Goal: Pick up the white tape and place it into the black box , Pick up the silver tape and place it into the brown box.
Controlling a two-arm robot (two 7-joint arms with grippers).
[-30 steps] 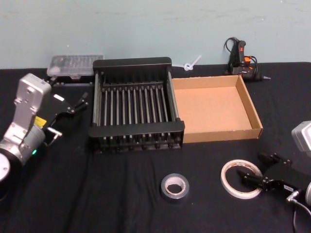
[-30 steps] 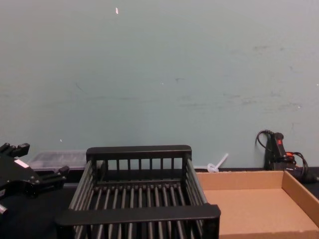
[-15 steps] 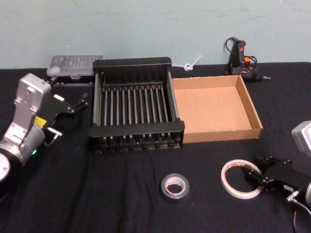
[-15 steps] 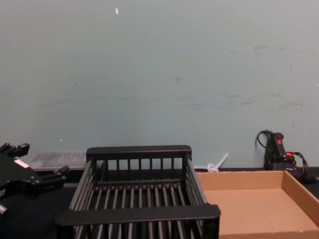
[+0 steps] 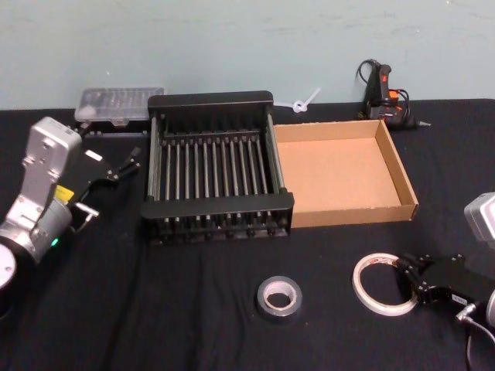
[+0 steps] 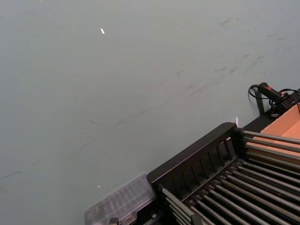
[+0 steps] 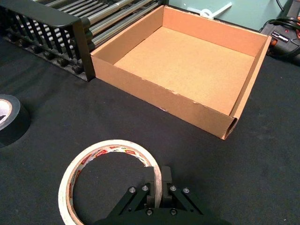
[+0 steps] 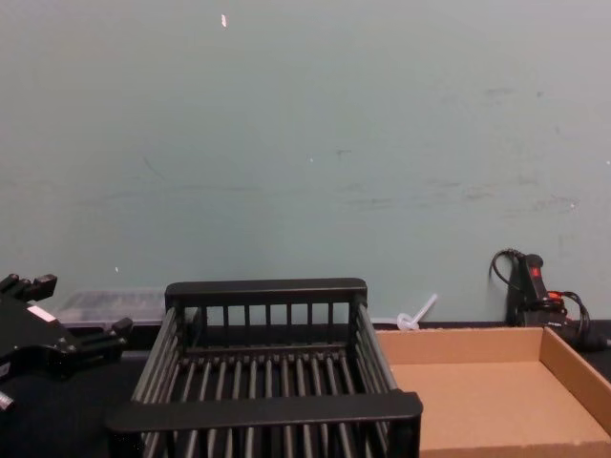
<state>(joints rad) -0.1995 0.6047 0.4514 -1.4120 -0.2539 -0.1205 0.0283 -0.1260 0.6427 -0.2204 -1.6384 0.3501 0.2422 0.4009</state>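
The left arm, to the left of the black box (image 5: 219, 165), has a silver-grey metal wrist block and a rounded grey joint with a small green light and a yellow marking. Its left gripper (image 5: 128, 164) is black and angular, with a small white label and a silver pin on the side. The right arm, to the right of the box, shows a light grey housing. Its right gripper (image 7: 158, 180) is black, with round screw heads, two narrow fingers (image 7: 167, 174), a white label and a grey cable.
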